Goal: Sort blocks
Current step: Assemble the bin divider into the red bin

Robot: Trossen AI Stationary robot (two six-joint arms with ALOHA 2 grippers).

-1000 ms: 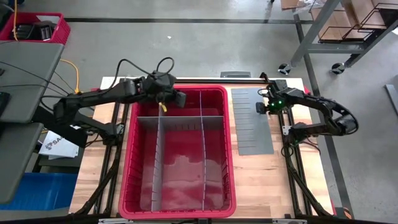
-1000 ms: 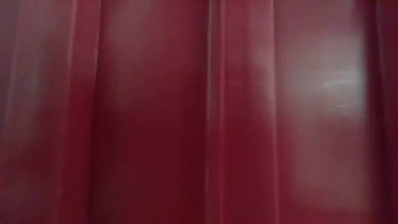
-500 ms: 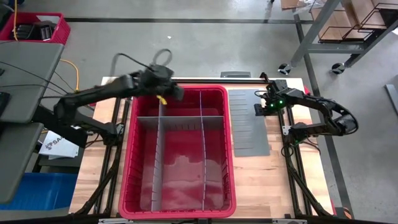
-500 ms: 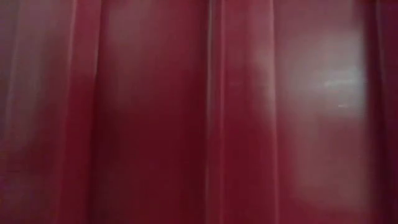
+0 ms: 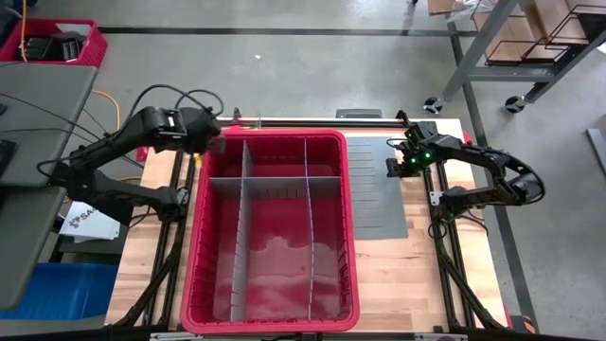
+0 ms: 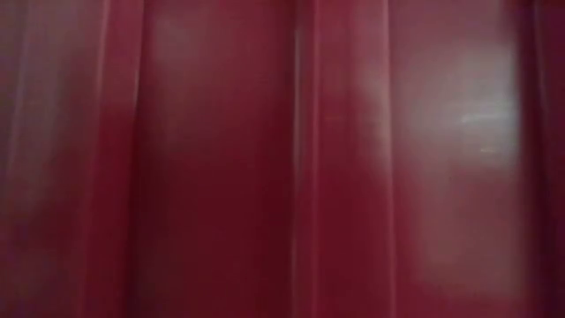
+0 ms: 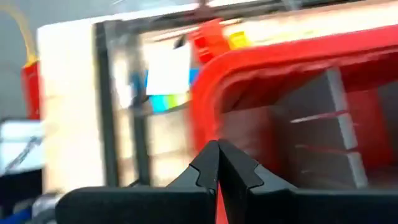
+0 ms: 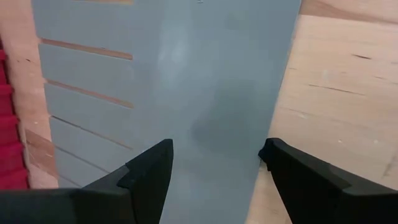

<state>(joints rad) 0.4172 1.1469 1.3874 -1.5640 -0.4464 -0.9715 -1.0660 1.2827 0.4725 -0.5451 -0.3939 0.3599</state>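
Upper left of the high view, the left gripper (image 5: 196, 156) hangs shut and empty just outside the red bin's (image 5: 194, 237) corner. Right gripper (image 5: 390, 167) hangs released over the grey sheet (image 5: 379, 204).

Bin (image 5: 271, 284) red; dividers (image 5: 275, 187) grey; slotted sheet (image 5: 379, 189) grey w/ stripe-like slots; table (image 5: 473, 265) pale wood; arms black.

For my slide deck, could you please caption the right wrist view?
Open right gripper hovering over the grey slotted divider sheet on the wooden table.
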